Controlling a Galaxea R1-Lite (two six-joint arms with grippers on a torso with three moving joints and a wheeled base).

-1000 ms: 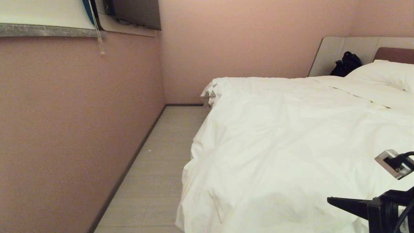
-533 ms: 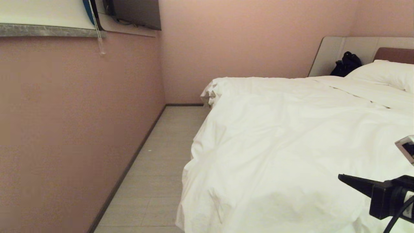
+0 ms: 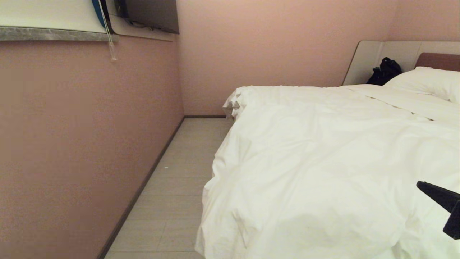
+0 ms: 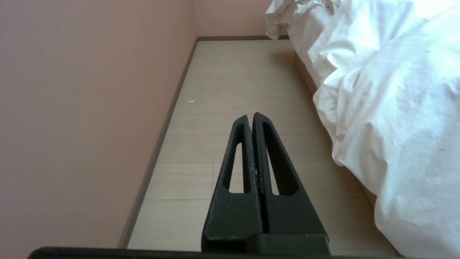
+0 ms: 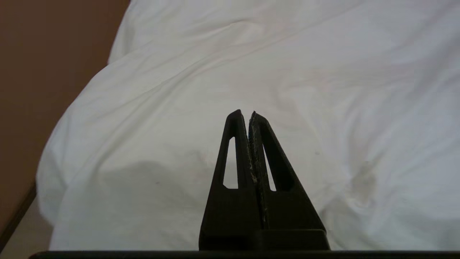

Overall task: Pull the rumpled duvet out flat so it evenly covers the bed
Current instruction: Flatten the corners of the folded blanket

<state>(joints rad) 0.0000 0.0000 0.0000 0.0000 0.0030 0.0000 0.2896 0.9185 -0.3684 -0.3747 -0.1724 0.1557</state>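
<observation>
The bed [image 3: 436,59] fills the right part of the room, its headboard at the far end. The duvet [image 3: 323,158] lies over almost all of it. It is spread, but not flat: there are soft wrinkles across the top, and the near left corner bulges and hangs over the left edge of the bed toward the floor [image 3: 172,194]. At the far left corner the fabric is bunched into a small crumpled knot. A pillow [image 3: 427,81] rests at the head of the bed, with a dark bag [image 3: 385,71] just beside it against the grey panel.

The right claw [image 5: 245,112] is above the duvet near the foot of the bed, toward the right side. It is clenched and it grasps nothing; the fabric below it is free. The left claw [image 4: 250,115] is parked low beside the bed, above the floor. It is also clenched and empty.

My judgement is that the step in hand is to draw the right claw up and away to the right: the cover is mostly in place, and no fabric is held. The next move calls for a claw to release its fingers, go down to an uneven edge, probably the sagging near left corner or the bunched far corner, pinch only the duvet and not the sheet under it, and pull outward gently so that the overhang becomes even.
</observation>
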